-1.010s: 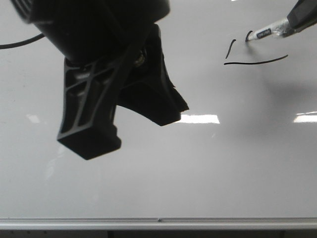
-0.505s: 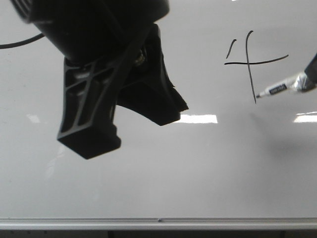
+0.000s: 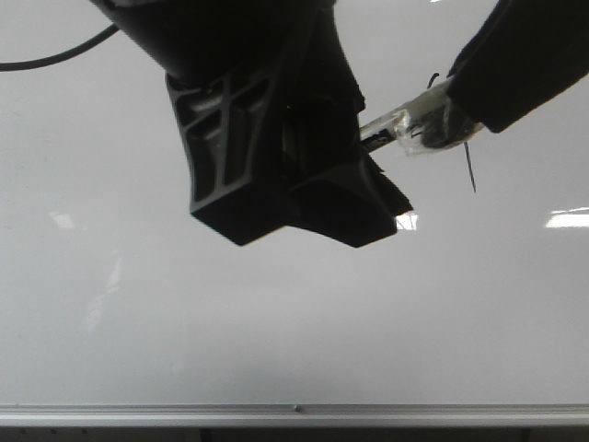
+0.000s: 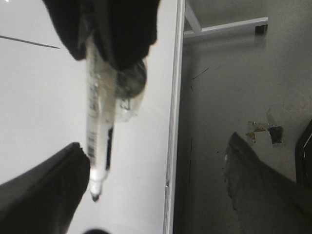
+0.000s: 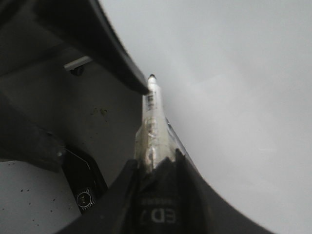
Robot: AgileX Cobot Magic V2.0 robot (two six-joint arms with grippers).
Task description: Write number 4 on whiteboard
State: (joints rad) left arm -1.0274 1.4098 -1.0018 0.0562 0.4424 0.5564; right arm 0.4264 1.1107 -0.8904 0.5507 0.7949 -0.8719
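The big black left gripper hangs wide apart close to the camera, hiding much of the whiteboard, while the right gripper, hiding most of the number 4, squeezes a taped marker pointing at it.

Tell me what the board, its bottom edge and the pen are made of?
The board looks like smooth, glossy coated panel: bright lamp reflections show on it. Its bottom edge looks like brushed silver metal, probably aluminium. The pen seems white plastic with a dark tip, wrapped in shiny clear tape or film near the right end effector.
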